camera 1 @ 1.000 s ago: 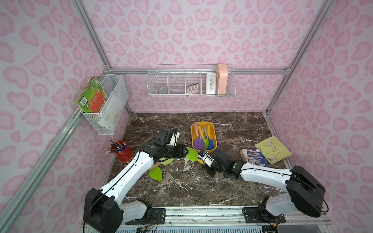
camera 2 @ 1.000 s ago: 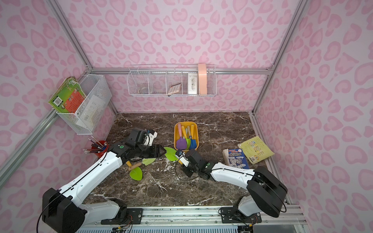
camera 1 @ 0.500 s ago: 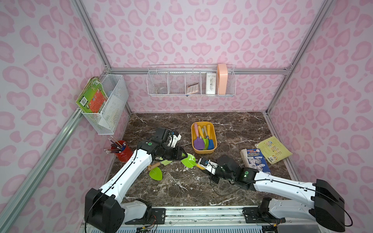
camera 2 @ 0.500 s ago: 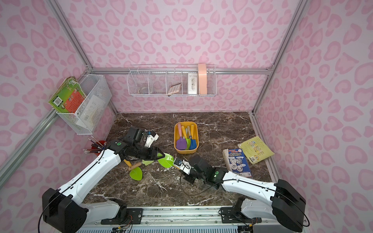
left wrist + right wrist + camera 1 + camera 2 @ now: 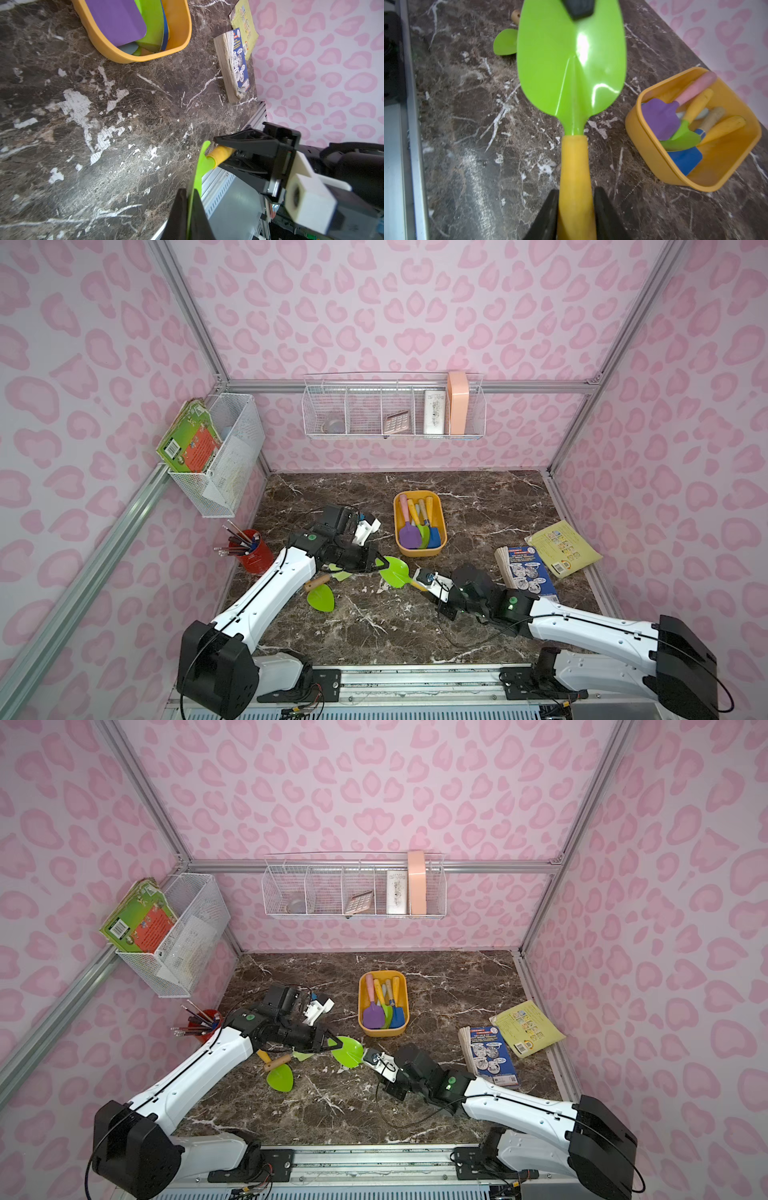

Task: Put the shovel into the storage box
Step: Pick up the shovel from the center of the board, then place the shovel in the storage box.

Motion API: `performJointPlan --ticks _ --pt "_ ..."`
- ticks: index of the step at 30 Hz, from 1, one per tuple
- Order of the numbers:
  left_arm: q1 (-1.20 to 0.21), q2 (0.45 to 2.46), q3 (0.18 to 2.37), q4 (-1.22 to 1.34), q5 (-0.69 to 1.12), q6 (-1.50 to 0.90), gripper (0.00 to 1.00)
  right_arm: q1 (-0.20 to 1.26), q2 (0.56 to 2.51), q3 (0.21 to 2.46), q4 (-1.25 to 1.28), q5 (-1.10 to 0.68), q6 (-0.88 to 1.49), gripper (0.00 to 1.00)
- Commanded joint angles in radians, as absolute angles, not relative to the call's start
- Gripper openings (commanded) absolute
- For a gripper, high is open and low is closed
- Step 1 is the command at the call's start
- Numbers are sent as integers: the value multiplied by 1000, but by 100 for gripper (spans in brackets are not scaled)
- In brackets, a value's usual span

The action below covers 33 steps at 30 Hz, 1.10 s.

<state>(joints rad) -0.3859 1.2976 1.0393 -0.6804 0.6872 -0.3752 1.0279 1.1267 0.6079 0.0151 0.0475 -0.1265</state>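
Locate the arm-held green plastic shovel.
In a top view the shovel is mid-table, in front of the orange-yellow plastic storage box, blade pinched by the left gripper, handle within the right gripper.

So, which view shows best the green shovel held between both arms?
The right wrist view: the shovel fills it, blade face and yellow handle both clear. The left wrist view shows the shovel only edge-on; both top views show it small, from above.
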Motion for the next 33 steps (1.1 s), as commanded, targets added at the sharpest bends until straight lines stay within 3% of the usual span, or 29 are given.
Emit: performJointPlan --ticks 1,10,17,23,28,33 --pt "-385 1288 1039 -618 603 -480 0 966 1074 611 96 93 -21 47" --pt "-387 1192 956 -367 345 -784 0 669 895 529 178 -156 300 63" --pt "-428 1110 827 -181 158 -963 0 539 950 453 440 -416 611 64" --pt "-527 1097 775 -66 -92 -1058 0 536 999 443 511 -434 642 63" --pt "-622 1213 825 -15 -286 -1101 0 527 951 402 543 -411 669 62" --pt "-645 1347 841 177 -334 -1137 0 520 877 374 501 -370 652 62"
